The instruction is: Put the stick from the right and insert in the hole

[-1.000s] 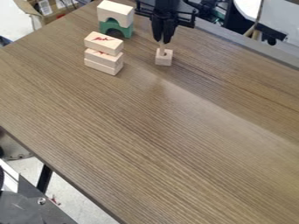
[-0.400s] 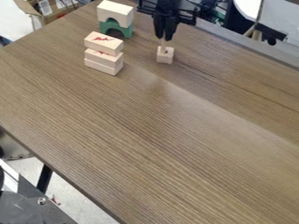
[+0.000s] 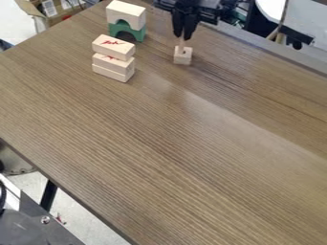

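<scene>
The black gripper [image 3: 183,37] hangs down near the table's far edge, shut on a thin light wooden stick [image 3: 181,44]. Below it stands a small pale wooden block [image 3: 182,58] with a dark hole visible in its top. The stick's lower end meets the top of the block beside the hole or at its left rim; whether any of it sits inside cannot be told. The stick's upper end is hidden by the gripper.
Left of the gripper, light wooden blocks [image 3: 114,66] are stacked on the brown table [image 3: 172,158]. Behind them a pale arch block [image 3: 125,15] rests on a green arch [image 3: 127,31]. A metal rail runs along the far edge.
The gripper has shifted slightly right and toward the far edge with the stick. The holed block has moved the same way by a small amount.
</scene>
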Robot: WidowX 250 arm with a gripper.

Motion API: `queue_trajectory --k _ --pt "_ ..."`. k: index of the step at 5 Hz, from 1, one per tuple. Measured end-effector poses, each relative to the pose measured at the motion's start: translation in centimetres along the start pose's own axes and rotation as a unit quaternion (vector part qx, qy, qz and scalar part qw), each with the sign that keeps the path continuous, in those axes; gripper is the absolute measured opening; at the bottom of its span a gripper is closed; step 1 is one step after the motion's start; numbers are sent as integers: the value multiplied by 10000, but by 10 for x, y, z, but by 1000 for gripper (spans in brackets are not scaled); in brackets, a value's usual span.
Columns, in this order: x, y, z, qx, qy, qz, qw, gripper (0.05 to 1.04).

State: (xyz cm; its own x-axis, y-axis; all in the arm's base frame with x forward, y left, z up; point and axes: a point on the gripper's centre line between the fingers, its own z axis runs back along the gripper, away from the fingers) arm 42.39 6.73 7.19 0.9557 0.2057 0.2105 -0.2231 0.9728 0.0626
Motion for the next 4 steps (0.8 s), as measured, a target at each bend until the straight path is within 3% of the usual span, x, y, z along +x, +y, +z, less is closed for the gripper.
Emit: queue_trajectory --k 2,3,4 --pt "6 -10 0 43 60 -154 9999 108" --pt "8 -14 -1 235 219 -289 9991 108" --pt "8 -19 -5 626 694 -486 9944 108"
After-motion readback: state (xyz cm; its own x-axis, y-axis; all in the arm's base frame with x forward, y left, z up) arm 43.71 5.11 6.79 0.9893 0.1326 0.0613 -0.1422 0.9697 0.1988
